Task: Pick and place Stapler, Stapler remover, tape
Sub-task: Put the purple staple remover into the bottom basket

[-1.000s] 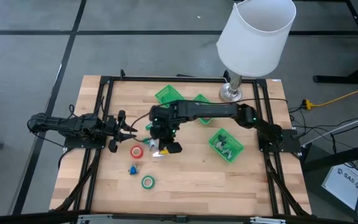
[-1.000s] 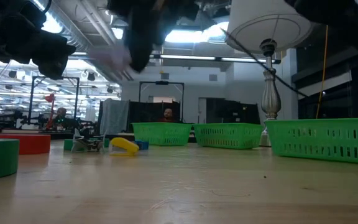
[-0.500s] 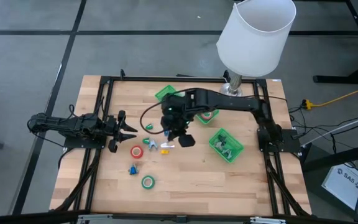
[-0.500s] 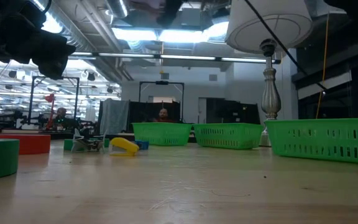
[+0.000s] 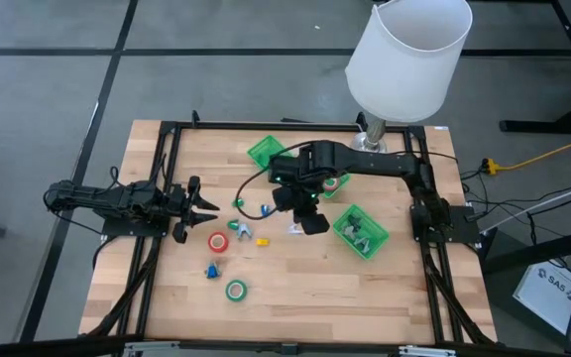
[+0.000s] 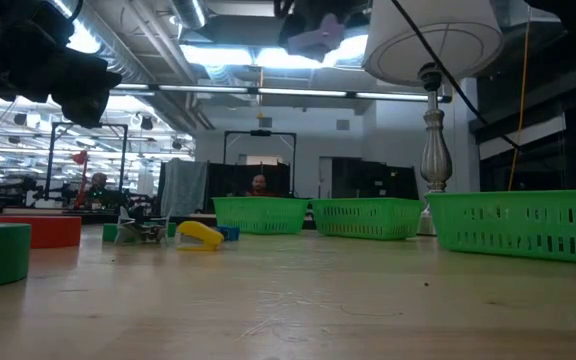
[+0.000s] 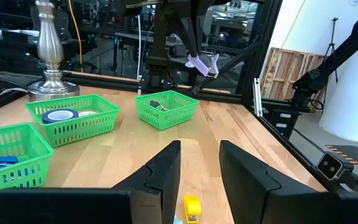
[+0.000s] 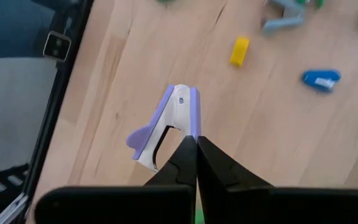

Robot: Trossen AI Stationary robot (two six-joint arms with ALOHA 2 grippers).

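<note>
A lavender-and-white stapler remover (image 8: 166,127) hangs in the air with my right gripper (image 8: 196,140) shut on it, over the table's middle (image 5: 303,227), just left of the near right green tray (image 5: 346,212). The left wrist view shows the remover (image 7: 202,64) high above that tray. A yellow stapler (image 5: 262,239), a blue stapler (image 5: 211,270), a red tape roll (image 5: 218,241) and a green tape roll (image 5: 236,290) lie flat on the wood. My left gripper (image 5: 201,206) waits open and level at the table's left side. My right gripper pinches one lavender arm of the remover (image 8: 194,124) between its two fingertips, at their free ends. The fingers slant steeply down from above. The remover is lifted clear of the table, its hinge end (image 8: 180,94) pointing away from the fingers.
Two more green trays (image 5: 266,151) (image 5: 327,186) stand at the far middle; one holds tape rolls (image 7: 59,116). A lamp with a white shade (image 5: 409,59) stands at the far right. Small items (image 5: 236,203) lie near the left gripper. Bare wood lies along the near edge.
My right gripper has risen and gone toward the table's right edge, tipping steeper, carrying the stapler remover from beside the red tape toward the near right tray. It has stayed shut on the remover.
</note>
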